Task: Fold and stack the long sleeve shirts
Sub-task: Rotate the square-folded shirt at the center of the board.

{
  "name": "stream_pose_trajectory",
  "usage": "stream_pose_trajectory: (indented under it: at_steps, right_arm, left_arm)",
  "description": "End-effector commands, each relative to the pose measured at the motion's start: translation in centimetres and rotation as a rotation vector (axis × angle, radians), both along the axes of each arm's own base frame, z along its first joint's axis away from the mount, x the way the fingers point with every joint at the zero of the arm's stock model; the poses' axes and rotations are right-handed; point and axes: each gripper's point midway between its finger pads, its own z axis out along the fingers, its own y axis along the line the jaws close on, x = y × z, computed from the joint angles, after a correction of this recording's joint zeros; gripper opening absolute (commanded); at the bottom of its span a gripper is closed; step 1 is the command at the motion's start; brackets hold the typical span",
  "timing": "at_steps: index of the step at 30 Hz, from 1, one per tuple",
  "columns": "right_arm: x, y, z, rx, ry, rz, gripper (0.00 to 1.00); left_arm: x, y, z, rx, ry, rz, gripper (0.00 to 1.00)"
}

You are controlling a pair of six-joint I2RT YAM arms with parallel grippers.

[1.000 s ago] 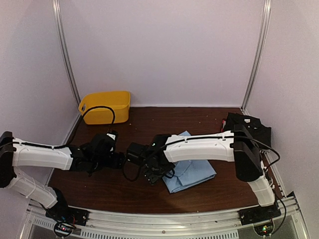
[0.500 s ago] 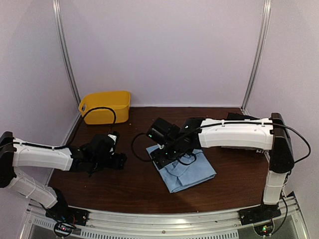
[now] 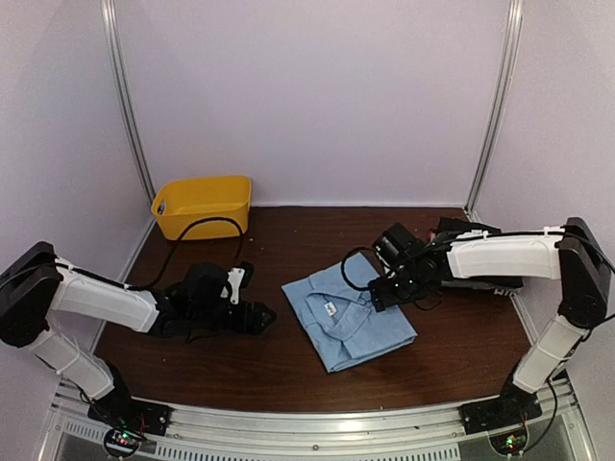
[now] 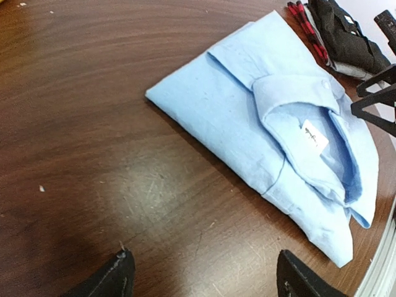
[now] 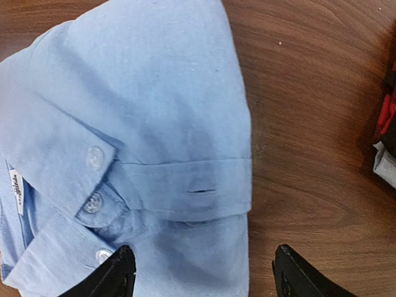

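Note:
A folded light blue shirt (image 3: 351,315) lies collar-up in the middle of the table, large in the left wrist view (image 4: 278,124) and the right wrist view (image 5: 142,124). My left gripper (image 3: 261,315) rests low on the wood just left of it, open and empty (image 4: 204,281). My right gripper (image 3: 381,291) hovers over the shirt's right far edge, open with nothing held (image 5: 201,278). A folded black shirt (image 3: 490,245) lies at the right wall (image 4: 343,34), on top of a pale grey one (image 4: 354,71).
A yellow bin (image 3: 204,205) stands at the back left corner. Some red-patterned cloth (image 4: 306,21) shows beside the black shirt, also at the right wrist view's edge (image 5: 387,120). Metal rails run along the table's near edge (image 3: 317,423).
The right arm has swung from the shirt's left side back to its right far edge, uncovering the shirt. The left gripper has slid right, closer to the shirt.

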Motion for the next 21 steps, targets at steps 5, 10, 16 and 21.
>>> stream_pose_trajectory:
  at_steps: [5,10,16,21]
  right_arm:
    - [0.0,-1.3,-0.5,0.202,-0.008,-0.014,0.77]
    - [0.5,-0.3,-0.4,0.246,-0.036,0.025,0.75]
    - [1.5,0.4,0.5,0.278,-0.080,0.031,0.77]
    - [1.8,1.2,0.3,0.299,-0.080,0.051,0.76]
  left_arm:
    - [0.2,-5.5,0.9,-0.171,0.042,-0.112,0.80]
    - [0.2,-6.7,-0.2,-0.192,0.088,-0.121,0.79]
    - [0.0,-7.1,-1.2,-0.189,0.111,-0.124,0.78]
    - [-0.1,-7.1,-1.8,-0.181,0.117,-0.123,0.77]
